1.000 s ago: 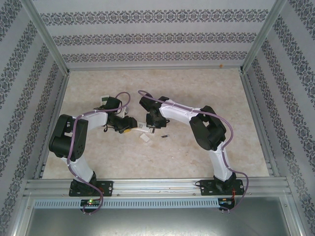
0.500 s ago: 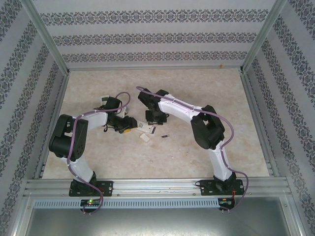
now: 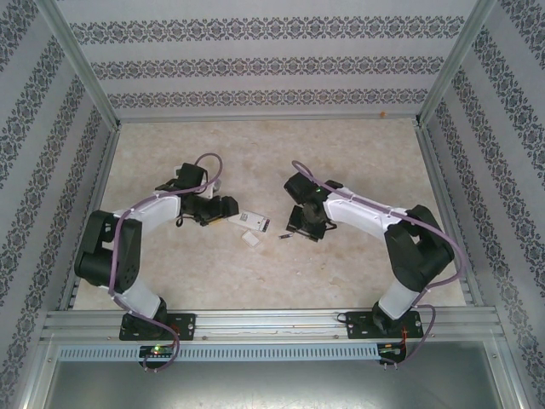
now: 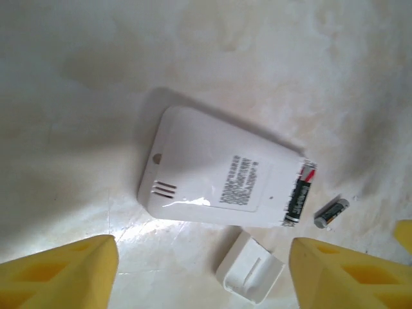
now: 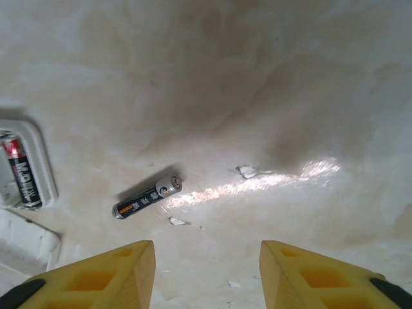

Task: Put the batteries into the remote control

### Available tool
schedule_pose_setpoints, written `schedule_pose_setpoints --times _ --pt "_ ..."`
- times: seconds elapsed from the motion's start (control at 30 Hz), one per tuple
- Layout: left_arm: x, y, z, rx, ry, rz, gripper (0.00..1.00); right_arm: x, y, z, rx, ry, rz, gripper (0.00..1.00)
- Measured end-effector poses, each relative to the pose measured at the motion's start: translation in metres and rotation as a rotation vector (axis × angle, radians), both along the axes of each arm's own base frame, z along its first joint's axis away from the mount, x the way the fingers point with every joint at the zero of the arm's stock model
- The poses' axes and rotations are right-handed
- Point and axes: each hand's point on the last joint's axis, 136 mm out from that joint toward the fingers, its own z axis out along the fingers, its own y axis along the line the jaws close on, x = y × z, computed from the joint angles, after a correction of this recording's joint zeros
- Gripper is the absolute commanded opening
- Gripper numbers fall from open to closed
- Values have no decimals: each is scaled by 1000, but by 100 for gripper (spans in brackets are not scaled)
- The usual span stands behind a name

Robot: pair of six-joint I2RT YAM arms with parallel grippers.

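Left gripper, released: its yellow fingers stand wide apart with nothing between them, above the pale marbled table. Just beyond the fingertips lies the remote control, white, face down, with a printed label and three short slots on its back. The compartment at the remote's right end, as the left wrist view shows it, is uncovered. One seated battery, dark with a red tip, lies crosswise in it. Whether a second cell sits beside it cannot be told. The battery cover, a small white plate, lies off the remote on the table, between the left fingers and near the open end. A loose battery rests on the table just beside the compartment end, apart from the remote.

Right gripper, likewise released: its yellow fingers are spread and empty, above bare table. From the right wrist the loose battery lies on its side, slightly tilted, ahead of and to the left of the fingers, touching neither. The remote's open end, with the seated battery in it, and the cover sit at the left margin of that view.

From above, the two arms face each other across the middle of the table. The remote, cover and loose battery lie between the grippers, with the remote nearer the left one.
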Motion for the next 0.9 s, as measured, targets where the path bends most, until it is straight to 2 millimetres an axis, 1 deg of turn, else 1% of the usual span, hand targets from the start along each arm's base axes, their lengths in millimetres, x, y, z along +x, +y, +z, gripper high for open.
schedule_pose_setpoints --times 0.07,0.17,0.53,0.6,0.7,0.83,0.9 --pt "2 1 11 3 -35 2 78 4 8 -5 24 9 -24 48" --pt "4 2 20 8 -64 4 80 7 16 -12 46 16 -41 47" --pt "3 5 21 25 -69 2 82 10 24 -33 47 62 -64 40" --pt "3 5 21 25 -69 2 81 10 24 -36 40 73 -66 37" --pt "3 5 21 25 -69 2 81 11 25 -36 37 76 -63 30" --pt "3 5 21 25 -69 2 81 9 23 -38 6 96 -35 16" --pt "3 5 21 25 -69 2 81 9 21 -37 -5 97 -9 12"
